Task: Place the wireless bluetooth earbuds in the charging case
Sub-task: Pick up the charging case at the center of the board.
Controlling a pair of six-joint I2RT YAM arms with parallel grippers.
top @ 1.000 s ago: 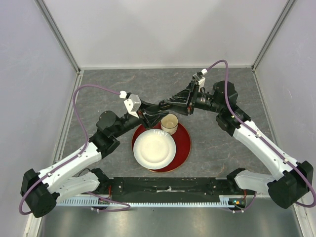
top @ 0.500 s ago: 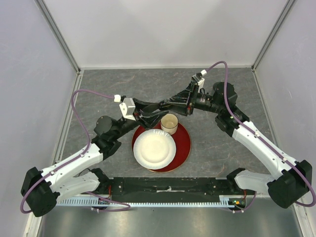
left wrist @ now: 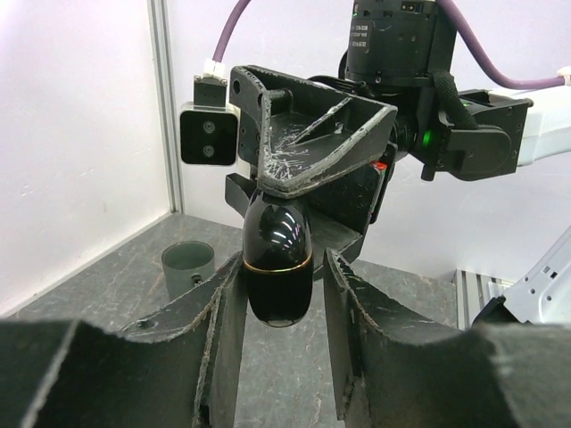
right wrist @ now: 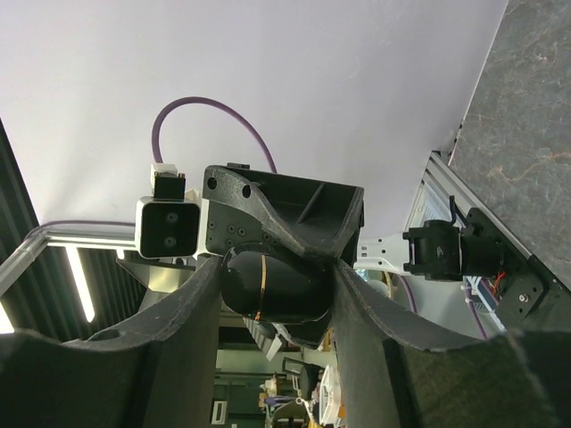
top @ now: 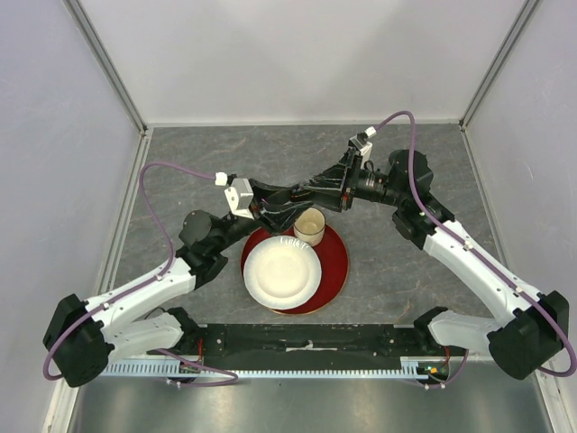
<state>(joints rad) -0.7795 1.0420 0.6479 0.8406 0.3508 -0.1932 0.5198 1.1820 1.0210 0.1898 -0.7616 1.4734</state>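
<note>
The charging case (left wrist: pixel 278 267) is a glossy black egg shape with a thin gold seam, held in the air above the table. My right gripper (right wrist: pixel 278 272) is shut on the case (right wrist: pixel 268 283), with both fingers pressed against its sides. My left gripper (left wrist: pixel 284 260) faces it from the other side. Its jaws stand open closely round the case's free end, with a narrow gap at the right finger (left wrist: pixel 343 294). In the top view the two grippers meet just behind the paper cup, left (top: pixel 270 209) and right (top: pixel 302 191). The earbuds are out of view.
A red round tray (top: pixel 335 271) near the arm bases carries a white paper plate (top: pixel 281 271) and a paper cup (top: pixel 309 225). A small grey cup (left wrist: pixel 187 265) stands on the grey table below the grippers. White walls close in the far side and both flanks.
My left wrist drew back to the left a little, then came in again at the case, and its jaws eased slightly apart. The right arm and the case stayed put.
</note>
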